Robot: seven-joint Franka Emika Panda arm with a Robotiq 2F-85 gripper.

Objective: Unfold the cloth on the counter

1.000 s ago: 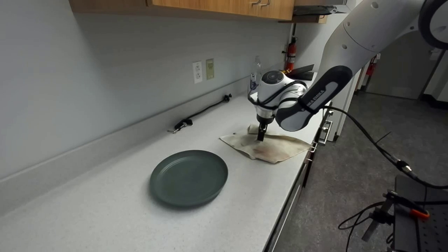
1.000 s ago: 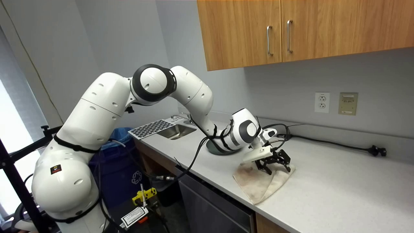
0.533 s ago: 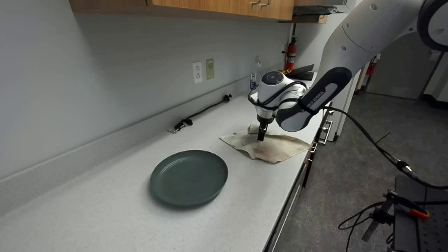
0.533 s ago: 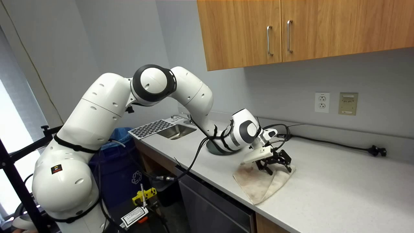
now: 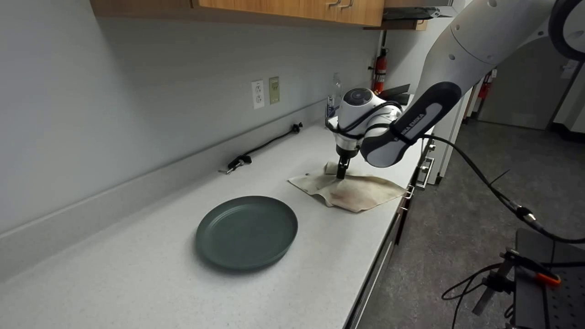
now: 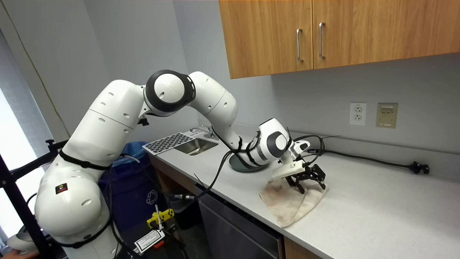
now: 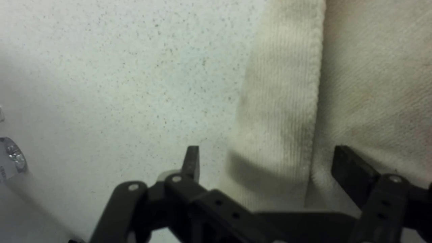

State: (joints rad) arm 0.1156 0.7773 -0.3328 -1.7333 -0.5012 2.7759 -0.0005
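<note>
The cream-beige cloth [image 5: 365, 194] lies wrinkled and stained on the white counter [image 5: 137, 278], one corner reaching the front edge. In an exterior view the cloth [image 6: 284, 207] shows a crease running toward that corner. The wrist view shows a folded-over strip of the cloth [image 7: 280, 91] with its hem running lengthwise. My gripper [image 7: 266, 148] is wide open across this strip: one finger over bare counter, the other over or against the cloth on the far side of the hem. Nothing is pinched. Whether the fingertips touch the cloth cannot be told. From outside, the gripper [image 6: 312, 188] points down over the cloth.
A dark green plate [image 5: 247, 233] sits on the counter beside the cloth. Along the backsplash lies a black cable [image 5: 269, 142], and a clear bottle [image 5: 336, 87] stands behind the arm. Wooden cabinets [image 6: 359, 36] hang above. A sink [image 6: 196, 145] is at the far end.
My gripper has risen slightly off its earlier spot on the cloth, still open. The cloth lies nearly as before.
</note>
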